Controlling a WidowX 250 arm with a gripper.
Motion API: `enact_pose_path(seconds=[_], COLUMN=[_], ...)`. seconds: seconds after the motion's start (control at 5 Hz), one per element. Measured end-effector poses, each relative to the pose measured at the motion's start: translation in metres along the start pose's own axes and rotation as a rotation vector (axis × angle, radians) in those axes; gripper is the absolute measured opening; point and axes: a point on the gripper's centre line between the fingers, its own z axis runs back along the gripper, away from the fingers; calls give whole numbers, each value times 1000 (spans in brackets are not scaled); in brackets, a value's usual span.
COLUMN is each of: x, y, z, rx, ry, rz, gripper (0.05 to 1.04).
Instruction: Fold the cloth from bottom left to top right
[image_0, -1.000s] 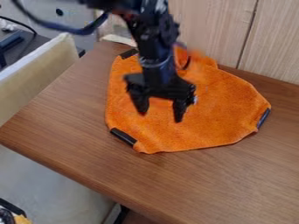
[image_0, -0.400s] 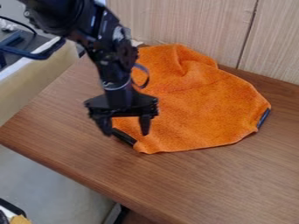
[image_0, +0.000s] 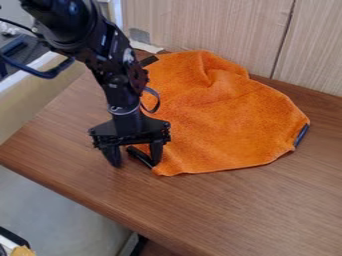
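The black gripper (image_0: 136, 161) hangs open at the lower left corner of the cloth. Its left finger is over bare wood, and its right finger stands in front of the cloth's black corner piece (image_0: 139, 156). Whether the fingertips touch the cloth or table, I cannot tell. The orange cloth (image_0: 230, 125) lies spread on the table, with a raised wrinkle near its top. Another black corner piece shows at its right end, and one at its upper left, partly behind the arm.
The brown wooden table (image_0: 220, 210) ends in a slanted front edge at lower left. A wood-panelled wall (image_0: 207, 30) stands behind the cloth. A pale cream panel (image_0: 33, 105) borders the table's left side.
The gripper has moved left and toward the front edge, from above the cloth's middle to its lower left corner. The cloth looks unchanged where it shows.
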Motion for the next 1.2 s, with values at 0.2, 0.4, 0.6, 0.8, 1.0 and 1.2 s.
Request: enact_pose_path(seconds=[0.2, 0.4, 0.6, 0.8, 1.0, 1.2], x=[7, 3, 3, 3, 1, 3], y=[-5, -5, -4, -6, -7, -15], z=[-2, -2, -2, -2, 3, 7], rx=[16, 43, 46, 34, 24, -1], ry=[-2, -24, -35, -29, -29, -17], rz=[-7, 37, 30, 39, 71, 82], gripper=[685, 453, 274, 139, 72, 67])
